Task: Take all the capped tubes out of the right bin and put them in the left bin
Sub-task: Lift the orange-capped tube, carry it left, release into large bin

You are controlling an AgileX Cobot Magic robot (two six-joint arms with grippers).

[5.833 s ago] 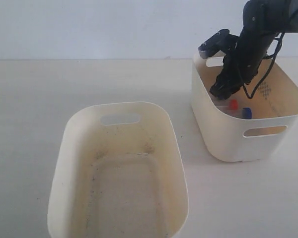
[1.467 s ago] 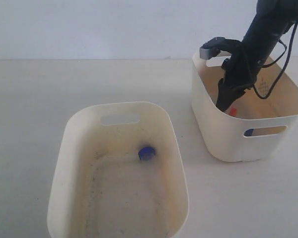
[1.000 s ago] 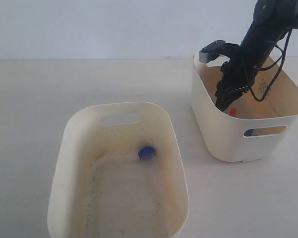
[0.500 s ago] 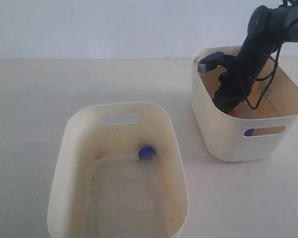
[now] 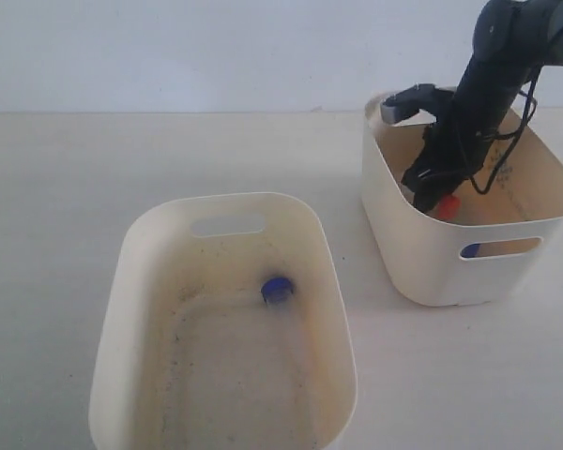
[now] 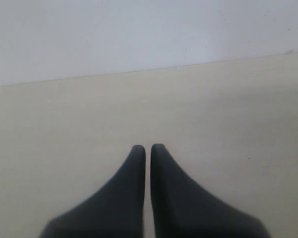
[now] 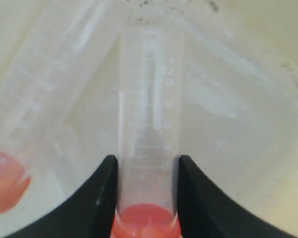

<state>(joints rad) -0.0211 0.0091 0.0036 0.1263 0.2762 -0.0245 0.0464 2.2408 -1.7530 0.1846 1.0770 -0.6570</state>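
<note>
Progress: one blue-capped tube (image 5: 278, 289) lies in the left bin (image 5: 291, 200). Right gripper (image 7: 147, 163) pinches an orange-capped tube (image 7: 149, 99) inside the right bin (image 5: 432, 262); left gripper (image 6: 147, 148) has its fingers (image 6: 131, 173) pressed together.

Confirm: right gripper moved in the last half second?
Yes. The right gripper, shut on an orange-capped tube, has lowered slightly against the near rim of the right bin, showing more of the cap.

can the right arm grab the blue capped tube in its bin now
Probably not yet: the right gripper is shut on an orange-capped tube, so its jaws are full. The blue-capped tube lies in the same bin.
</note>
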